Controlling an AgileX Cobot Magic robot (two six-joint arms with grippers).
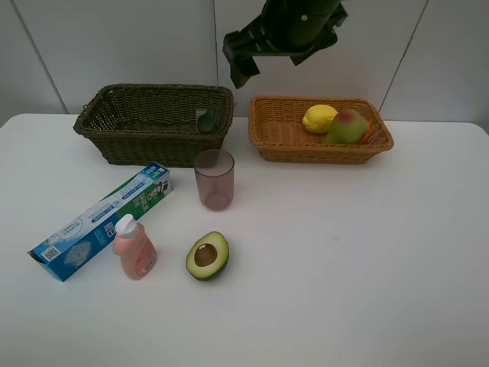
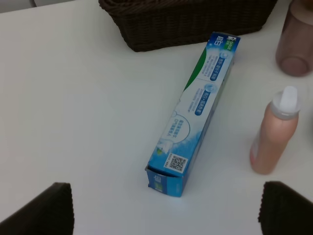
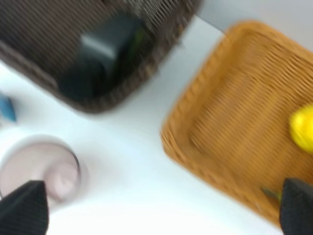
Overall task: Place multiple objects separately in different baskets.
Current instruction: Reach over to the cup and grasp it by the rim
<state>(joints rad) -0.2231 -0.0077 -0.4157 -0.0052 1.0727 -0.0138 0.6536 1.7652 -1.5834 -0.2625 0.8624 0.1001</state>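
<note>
Lemon (image 1: 318, 118) and mango (image 1: 347, 127) lie in the orange basket (image 1: 279, 139) at the table's (image 1: 367, 267) far edge, beside the dark basket (image 1: 114, 136) holding a bottle (image 1: 205, 121). On the table's left half sit the cup (image 1: 214, 180), toothpaste box (image 1: 103, 222), pump bottle (image 1: 134, 251) and avocado (image 1: 207, 255). Both the left fingers (image 2: 46, 210) and the right fingers (image 3: 24, 208) are spread wide, holding nothing.

1. The exterior high view was bright, evenly lit and sharp; shadows on the white table (image 1: 344, 290) were faint.
2. The left wrist view was sharp.
3. The right wrist view was blurred, smearing the orange-tan basket (image 3: 234, 112).
</note>
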